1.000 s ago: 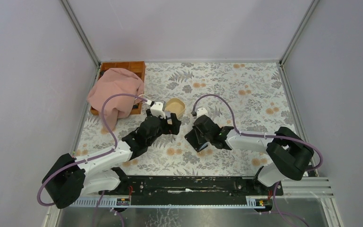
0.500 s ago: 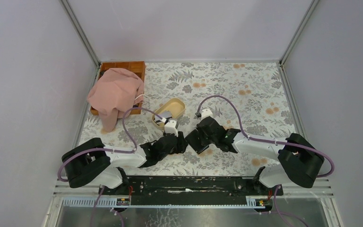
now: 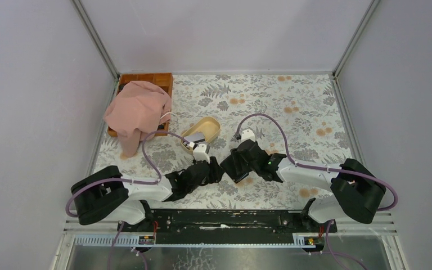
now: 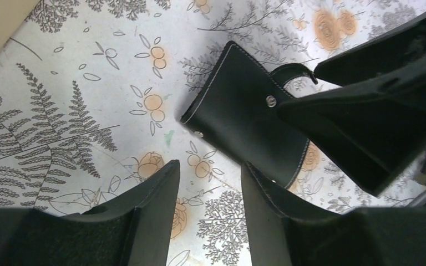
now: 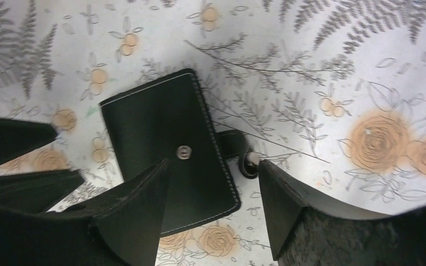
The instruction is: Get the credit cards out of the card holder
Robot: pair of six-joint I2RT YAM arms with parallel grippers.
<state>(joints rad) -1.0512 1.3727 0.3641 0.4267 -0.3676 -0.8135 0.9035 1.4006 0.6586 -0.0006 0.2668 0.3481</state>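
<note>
The card holder [image 5: 169, 147] lies folded and flat on the floral cloth, its small metal stud up and its strap tab sticking out to one side. My right gripper [image 5: 213, 166] is open just above it, one finger over the stud face and the other past the strap. My left gripper [image 4: 208, 172] is open with only cloth between its fingers, a little short of the holder's corner [image 4: 236, 116]. From above, the two grippers [image 3: 216, 169] [image 3: 234, 167] nearly meet and leave much of the holder in sight. A light grey credit card [image 3: 196, 138] shows in the beige oval dish [image 3: 209, 125].
A pink cloth [image 3: 138, 109] is draped over a wooden tray [image 3: 160, 79] at the back left. Grey walls close in the table on three sides. A black rail [image 3: 219, 219] runs along the near edge between the arm bases.
My left arm has drawn back from the dish to the holder, its jaws now narrower. My right jaws have spread apart and let go of the holder, which now lies on the cloth.
</note>
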